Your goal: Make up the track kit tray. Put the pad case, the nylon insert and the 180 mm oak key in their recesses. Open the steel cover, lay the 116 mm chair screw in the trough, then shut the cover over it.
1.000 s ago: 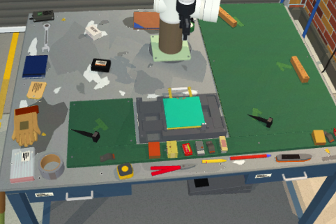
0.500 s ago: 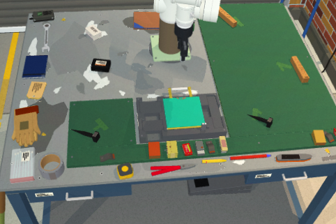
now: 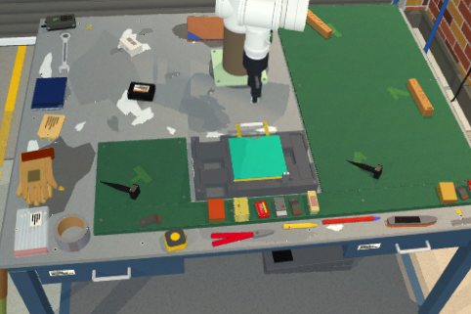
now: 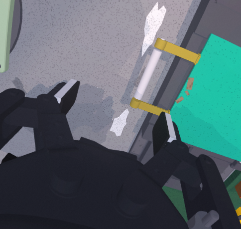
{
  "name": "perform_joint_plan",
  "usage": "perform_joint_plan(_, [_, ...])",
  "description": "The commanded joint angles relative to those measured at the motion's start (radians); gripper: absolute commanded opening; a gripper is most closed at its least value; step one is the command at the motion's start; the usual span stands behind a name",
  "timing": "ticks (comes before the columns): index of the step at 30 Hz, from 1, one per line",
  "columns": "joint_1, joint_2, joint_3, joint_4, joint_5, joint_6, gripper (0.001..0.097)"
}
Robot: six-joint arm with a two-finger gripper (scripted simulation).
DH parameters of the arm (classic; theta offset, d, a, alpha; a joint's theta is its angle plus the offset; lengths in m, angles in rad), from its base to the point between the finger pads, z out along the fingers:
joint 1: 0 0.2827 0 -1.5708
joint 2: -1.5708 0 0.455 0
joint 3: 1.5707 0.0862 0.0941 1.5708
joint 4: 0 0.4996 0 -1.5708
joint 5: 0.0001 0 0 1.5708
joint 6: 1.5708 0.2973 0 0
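The white handle bar (image 4: 148,74) on two yellow brackets sticks out from the far edge of the teal steel cover (image 3: 256,157), which lies flat and shut over the middle of the grey kit tray (image 3: 254,166). My gripper (image 3: 254,99) hangs above the bench just behind that handle, open and empty. Two dark chair screws lie on the green mats, one left of the tray (image 3: 119,188) and one right of it (image 3: 365,167). Two oak keys (image 3: 420,97) (image 3: 318,24) lie on the right mat. A black case (image 3: 141,91) sits on the grey bench to the left.
The arm's brown base column (image 3: 234,54) on its pale green plate stands right behind the gripper. A row of small blocks (image 3: 261,209) lines the tray's near edge. Tools, a glove (image 3: 35,177) and tape (image 3: 71,231) fill the bench's left and front edges.
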Motion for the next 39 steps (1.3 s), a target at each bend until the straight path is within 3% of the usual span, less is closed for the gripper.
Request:
perform_joint_plan(1, [-0.001, 0.002, -0.004, 0.0, -0.001, -0.002, 0.08])
perform_joint_plan(9, [-0.035, 0.079, -0.055, 0.0, -0.026, -0.057, 0.08])
perform_joint_plan(17, [-0.099, 0.263, -0.204, 0.0, -0.061, -0.201, 0.08])
perform_joint_plan(39, [-0.929, 0.266, -0.205, 0.0, -0.061, -0.795, 0.08])
